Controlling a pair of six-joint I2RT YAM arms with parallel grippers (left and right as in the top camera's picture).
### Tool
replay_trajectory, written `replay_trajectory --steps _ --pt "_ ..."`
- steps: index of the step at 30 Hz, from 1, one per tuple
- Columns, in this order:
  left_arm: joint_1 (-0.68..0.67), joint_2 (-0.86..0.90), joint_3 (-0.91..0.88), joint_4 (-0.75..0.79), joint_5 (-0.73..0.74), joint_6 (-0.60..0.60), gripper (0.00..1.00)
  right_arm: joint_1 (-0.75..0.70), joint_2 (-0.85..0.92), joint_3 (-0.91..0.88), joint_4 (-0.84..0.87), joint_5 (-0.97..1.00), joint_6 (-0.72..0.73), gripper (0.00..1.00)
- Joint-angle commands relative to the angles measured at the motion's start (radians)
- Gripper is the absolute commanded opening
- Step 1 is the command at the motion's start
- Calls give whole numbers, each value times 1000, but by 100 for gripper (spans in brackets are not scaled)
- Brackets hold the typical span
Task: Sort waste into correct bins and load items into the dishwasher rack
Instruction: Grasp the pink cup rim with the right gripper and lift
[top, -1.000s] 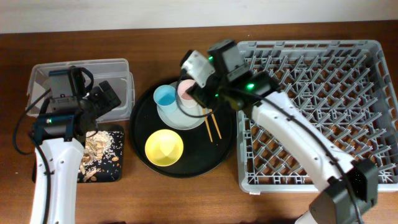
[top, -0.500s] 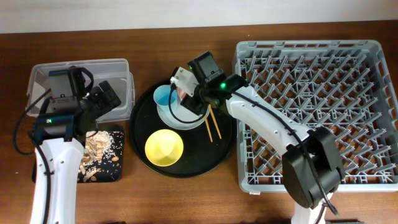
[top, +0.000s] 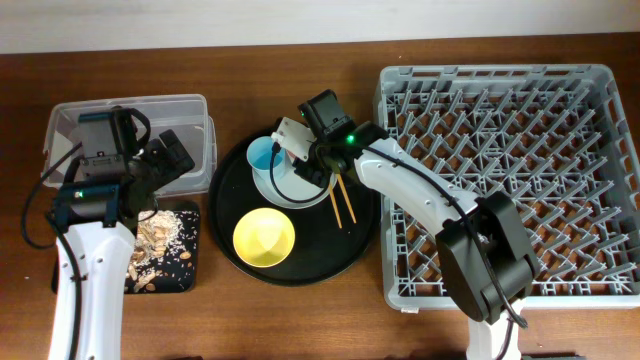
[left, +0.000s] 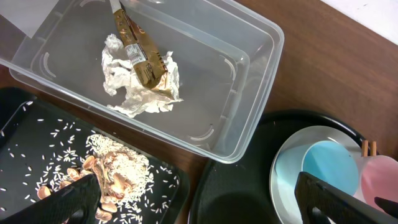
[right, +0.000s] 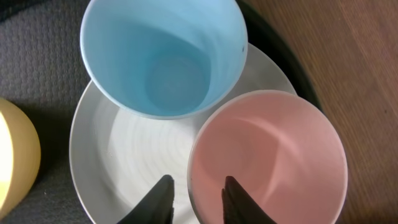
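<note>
Left wrist shows tissue (left: 142, 101) and wrapper (left: 143, 60) in the clear tub (left: 252, 87); right pincer (right: 198, 190) straddles the pink cup (right: 273, 162)'s rim, unclosed.

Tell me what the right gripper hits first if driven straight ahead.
Probably the rim of the pale pink cup: the right gripper has its fingers astride the cup wall, one over the plate. Depth is unclear.

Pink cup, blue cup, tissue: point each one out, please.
Pink cup (right: 261, 155), right wrist view, on its inside bottom.
Blue cup (right: 169, 82), right wrist view, on its inside bottom.
Tissue (left: 140, 102), left wrist view, on its crumpled lower folds.
</note>
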Motion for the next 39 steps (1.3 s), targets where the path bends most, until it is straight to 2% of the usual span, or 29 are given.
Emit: replay_trajectory --steps 1,8,11,15,22,31,36,39 --pt "3 -3 15 2 3 5 99 3 19 10 -4 -10 5 27" --pt "3 -3 15 2 3 5 99 3 19 10 -20 -10 5 27" --pt "3 -3 15 2 3 5 99 3 19 10 -37 -10 5 13" --pt "3 -3 15 2 3 5 99 3 18 10 -43 -10 5 4" --pt "3 -3 15 2 3 5 99 3 -61 18 -43 -10 11 4" --pt "3 -3 15 2 3 5 99 -14 -316 18 -78 -9 143 4" --pt "3 -3 15 2 3 5 99 -129 -463 18 -145 -22 284 4" --pt "3 -3 15 2 3 5 99 -261 -514 18 -214 -145 298 4"
